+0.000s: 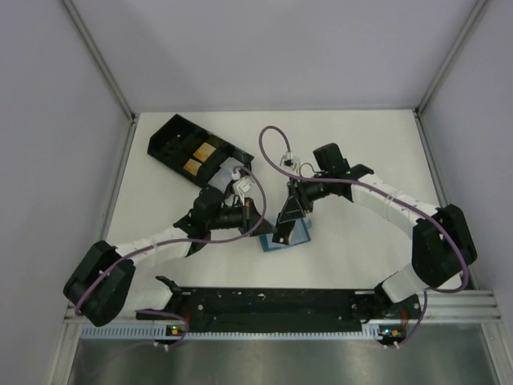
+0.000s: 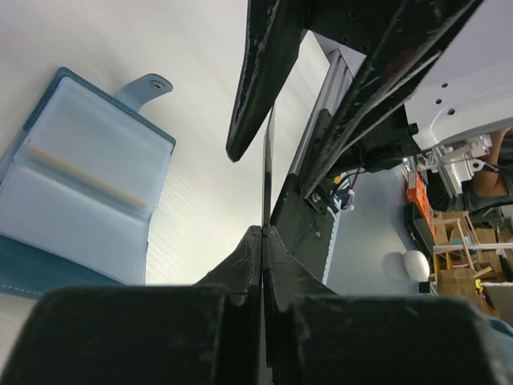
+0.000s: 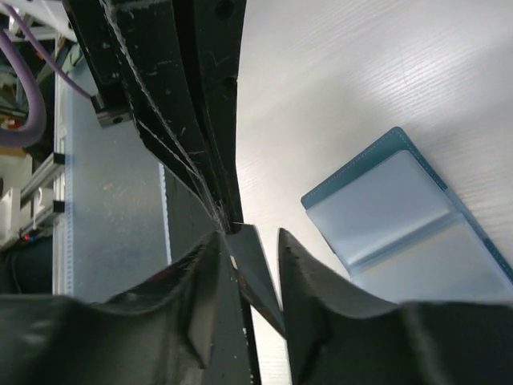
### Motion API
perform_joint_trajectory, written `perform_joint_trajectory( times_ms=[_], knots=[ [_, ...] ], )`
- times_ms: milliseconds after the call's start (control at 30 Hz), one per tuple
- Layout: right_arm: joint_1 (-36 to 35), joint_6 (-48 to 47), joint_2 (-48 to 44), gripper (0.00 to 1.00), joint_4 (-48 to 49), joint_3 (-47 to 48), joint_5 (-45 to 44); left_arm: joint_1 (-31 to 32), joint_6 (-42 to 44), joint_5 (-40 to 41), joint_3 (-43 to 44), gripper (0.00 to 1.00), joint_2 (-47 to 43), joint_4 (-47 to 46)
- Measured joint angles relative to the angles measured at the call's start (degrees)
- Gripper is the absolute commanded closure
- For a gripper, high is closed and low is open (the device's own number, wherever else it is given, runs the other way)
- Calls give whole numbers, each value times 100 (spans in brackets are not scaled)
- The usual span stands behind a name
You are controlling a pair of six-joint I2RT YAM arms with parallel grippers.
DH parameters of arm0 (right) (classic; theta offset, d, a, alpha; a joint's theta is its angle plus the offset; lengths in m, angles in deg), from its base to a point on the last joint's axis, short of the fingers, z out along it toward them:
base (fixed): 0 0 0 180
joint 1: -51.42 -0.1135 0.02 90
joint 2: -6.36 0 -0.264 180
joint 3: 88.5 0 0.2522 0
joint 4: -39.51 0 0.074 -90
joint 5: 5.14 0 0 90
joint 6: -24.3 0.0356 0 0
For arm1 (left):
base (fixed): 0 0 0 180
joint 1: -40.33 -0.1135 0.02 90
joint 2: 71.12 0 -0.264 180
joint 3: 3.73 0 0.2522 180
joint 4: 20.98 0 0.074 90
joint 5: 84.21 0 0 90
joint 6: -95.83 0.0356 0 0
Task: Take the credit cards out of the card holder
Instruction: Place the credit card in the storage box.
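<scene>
The blue card holder (image 1: 299, 237) lies open on the white table, its pale inner panels up; it also shows in the left wrist view (image 2: 80, 176) and in the right wrist view (image 3: 409, 216). My left gripper (image 1: 263, 227) (image 2: 263, 233) is shut on a thin dark card (image 2: 266, 172), seen edge-on, above the holder. My right gripper (image 1: 281, 217) (image 3: 252, 233) is open, and its jaws stand either side of the same card (image 3: 256, 273), with a gap at one finger. A tan card edge shows inside a holder pocket.
A black compartmented tray (image 1: 172, 136) stands at the back left with tan and yellow cards (image 1: 200, 159) in it. A black rail (image 1: 272, 301) runs along the near edge. Grey walls close the table at the sides and back.
</scene>
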Motion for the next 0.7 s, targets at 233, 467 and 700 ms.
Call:
perform_joint_trajectory(
  times_ms=[233, 467, 700],
  knots=[
    [-39, -249, 72, 100, -286, 44, 229, 0, 472, -216, 330, 100, -48, 713],
    [-39, -20, -107, 100, -210, 28, -20, -22, 815, 236, 531, 44, -557, 1460],
    [-39, 1370, -1261, 100, 1209, -728, -1123, -57, 560, 1716, 551, 16, -1930, 1753]
  ],
)
